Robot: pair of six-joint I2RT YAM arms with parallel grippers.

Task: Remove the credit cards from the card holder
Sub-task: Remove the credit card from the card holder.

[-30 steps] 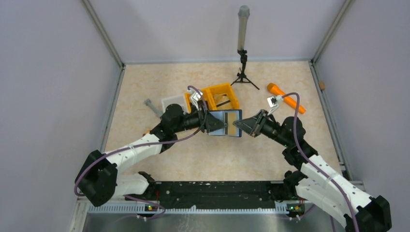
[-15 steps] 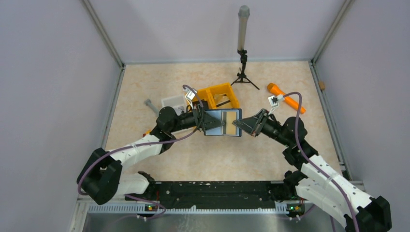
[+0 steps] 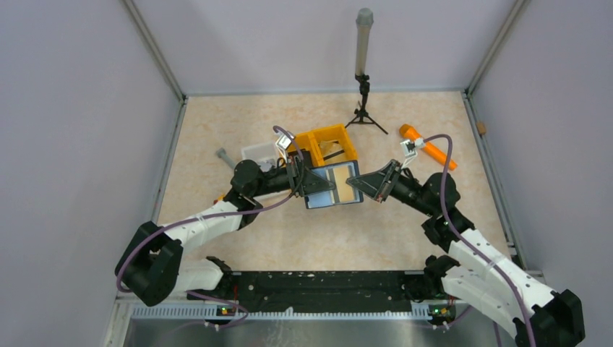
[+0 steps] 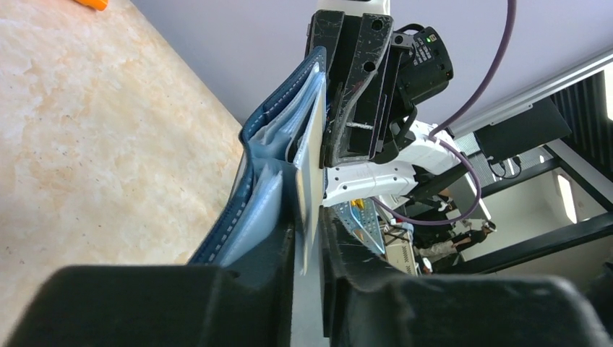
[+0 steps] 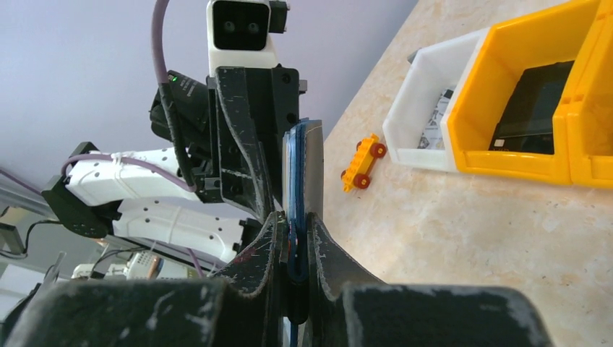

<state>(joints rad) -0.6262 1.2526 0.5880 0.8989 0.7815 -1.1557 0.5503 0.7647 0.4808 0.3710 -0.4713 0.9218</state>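
Where both arms meet at centre frame: card holder (image 3: 332,186) — open, held off the table (image 3: 376,231), just below the yellow bin (image 3: 331,141) in the picture; right gripper (image 5: 293,217), fingers clamped on its navy edge; left gripper (image 4: 307,238), fingers narrowed about a pale credit card (image 4: 312,166) — actual contact cannot be told.

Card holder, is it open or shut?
Open: seen from above, the card holder is spread flat, showing its pale inner faces and a tan card.
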